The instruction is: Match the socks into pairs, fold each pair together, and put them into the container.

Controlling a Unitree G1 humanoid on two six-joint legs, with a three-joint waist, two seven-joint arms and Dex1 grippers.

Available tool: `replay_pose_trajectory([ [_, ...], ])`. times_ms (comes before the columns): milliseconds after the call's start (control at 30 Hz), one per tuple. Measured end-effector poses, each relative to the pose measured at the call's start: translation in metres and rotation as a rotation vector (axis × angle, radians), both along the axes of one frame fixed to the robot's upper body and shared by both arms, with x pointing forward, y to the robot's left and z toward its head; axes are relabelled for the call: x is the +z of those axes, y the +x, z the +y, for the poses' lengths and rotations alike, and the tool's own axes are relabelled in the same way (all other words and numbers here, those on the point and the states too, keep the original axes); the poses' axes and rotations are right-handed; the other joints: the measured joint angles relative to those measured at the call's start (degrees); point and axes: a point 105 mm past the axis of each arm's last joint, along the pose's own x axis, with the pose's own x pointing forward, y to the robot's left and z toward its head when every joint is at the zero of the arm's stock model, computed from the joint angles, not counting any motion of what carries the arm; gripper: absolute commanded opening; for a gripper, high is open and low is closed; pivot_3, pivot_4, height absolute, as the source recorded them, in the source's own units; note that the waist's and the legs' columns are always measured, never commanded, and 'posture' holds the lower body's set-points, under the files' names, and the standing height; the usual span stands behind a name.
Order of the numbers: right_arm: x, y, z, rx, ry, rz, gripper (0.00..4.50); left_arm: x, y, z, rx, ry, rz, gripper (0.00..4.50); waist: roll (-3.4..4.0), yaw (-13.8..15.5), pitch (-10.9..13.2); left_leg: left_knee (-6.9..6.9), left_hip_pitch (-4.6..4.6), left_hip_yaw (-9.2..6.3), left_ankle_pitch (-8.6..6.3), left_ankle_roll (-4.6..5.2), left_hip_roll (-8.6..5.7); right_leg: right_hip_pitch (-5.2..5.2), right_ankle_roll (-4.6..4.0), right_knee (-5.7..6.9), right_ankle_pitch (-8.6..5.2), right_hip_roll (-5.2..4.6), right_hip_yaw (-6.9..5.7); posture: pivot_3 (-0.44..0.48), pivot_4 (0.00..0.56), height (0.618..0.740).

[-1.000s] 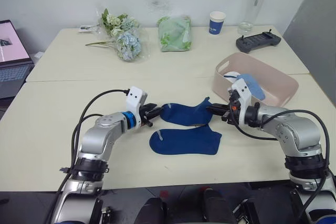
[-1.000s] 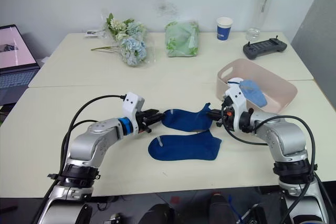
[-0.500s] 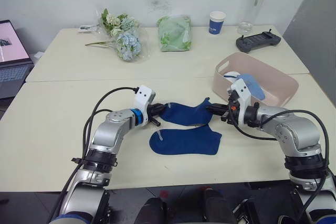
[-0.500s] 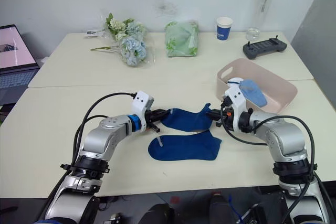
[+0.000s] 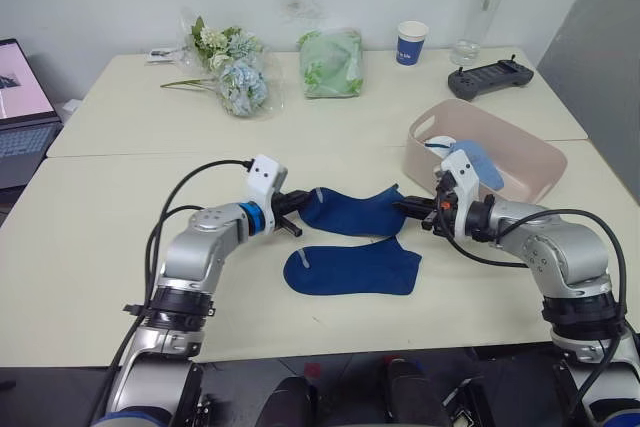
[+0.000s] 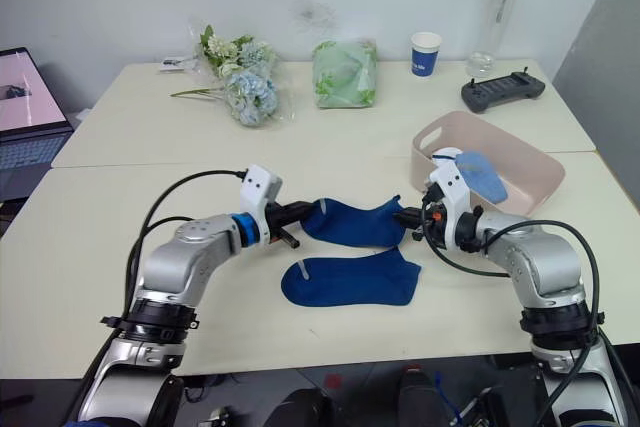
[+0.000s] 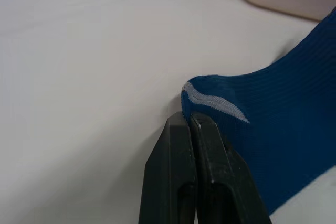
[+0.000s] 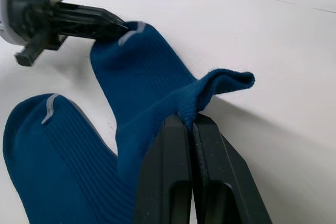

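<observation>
Two dark navy socks are at the table's middle. One navy sock point(image 5: 350, 212) is stretched between my grippers, just above the table. My left gripper point(image 5: 297, 204) is shut on its toe end point(image 7: 210, 95). My right gripper point(image 5: 408, 210) is shut on its cuff point(image 8: 210, 90). The second navy sock point(image 5: 355, 268) lies flat just in front of it. The pink container point(image 5: 530, 162) stands at the right, behind my right arm, with a light blue sock point(image 5: 472, 162) and a white sock point(image 5: 440, 150) in it.
At the back of the table are a flower bunch point(image 5: 232, 72), a pale green bag point(image 5: 333, 63), a blue paper cup point(image 5: 409, 43), a water bottle point(image 5: 485, 2) and a black controller point(image 5: 490, 78). A laptop point(image 5: 22, 112) stands at the far left.
My left gripper has closed on the toe end of the upper navy sock and lifted it slightly. My right gripper has stayed shut on the cuff.
</observation>
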Motion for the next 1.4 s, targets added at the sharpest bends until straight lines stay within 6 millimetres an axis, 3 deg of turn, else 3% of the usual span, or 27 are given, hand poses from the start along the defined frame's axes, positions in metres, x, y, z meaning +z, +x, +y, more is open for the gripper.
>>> replay_pose_trajectory([
  [167, 0.01, -0.005, -0.003, 0.006, 0.06, 0.027, 0.0, 0.008, -0.023, 0.001, -0.026, -0.079, 0.069, 0.02, 0.0, 0.0, 0.0, 0.0, -0.03, -0.02, 0.0, 0.0, 0.06, 0.0, 0.0, 0.0, 0.0, -0.01, 0.0, 0.0, 0.15, 0.74],
  [300, 0.019, -0.022, -0.009, 0.037, 0.08, 0.051, 0.0, 0.013, -0.042, 0.002, -0.04, -0.101, 0.103, 0.02, 0.0, 0.1, 0.0, 0.0, -0.03, -0.04, 0.0, 0.01, 0.07, 0.02, 0.0, -0.01, 0.0, 0.0, -0.01, 0.0, 0.15, 0.74],
  [467, 0.014, -0.039, -0.014, 0.055, 0.085, 0.105, 0.0, 0.013, -0.063, 0.005, -0.032, -0.107, 0.137, 0.02, 0.0, 0.1, 0.0, 0.0, 0.02, 0.02, 0.0, 0.01, 0.06, 0.06, 0.0, 0.02, 0.0, 0.0, 0.02, 0.0, 0.15, 0.74],
  [567, 0.002, -0.053, -0.016, 0.057, 0.078, 0.152, 0.0, 0.002, -0.079, 0.01, -0.008, -0.114, 0.194, 0.02, 0.0, 0.1, 0.0, -0.02, 0.0, -0.01, -0.01, 0.02, 0.07, 0.04, 0.0, 0.0, -0.01, 0.02, -0.01, 0.0, 0.15, 0.74],
  [733, -0.019, -0.061, -0.014, 0.052, 0.049, 0.197, 0.0, -0.01, -0.09, 0.005, 0.001, -0.114, 0.233, 0.02, 0.0, 0.2, 0.0, 0.02, 0.09, 0.06, 0.0, 0.03, 0.02, 0.15, 0.01, 0.01, 0.0, 0.0, 0.05, 0.0, 0.15, 0.74],
  [1033, -0.021, -0.059, -0.016, 0.047, 0.026, 0.178, 0.0, -0.019, -0.093, 0.005, 0.014, -0.095, 0.25, 0.02, 0.0, 0.3, 0.0, 0.01, 0.1, 0.08, 0.0, 0.02, 0.01, 0.15, 0.0, 0.0, 0.0, 0.03, 0.04, 0.0, 0.15, 0.74],
  [1400, -0.037, -0.062, -0.012, 0.048, 0.012, 0.216, 0.0, -0.027, -0.098, 0.003, -0.01, -0.058, 0.254, 0.02, 0.0, 0.3, 0.0, 0.0, 0.1, 0.09, 0.0, 0.02, 0.02, 0.15, 0.0, 0.0, 0.0, 0.03, 0.05, 0.0, 0.15, 0.74],
])
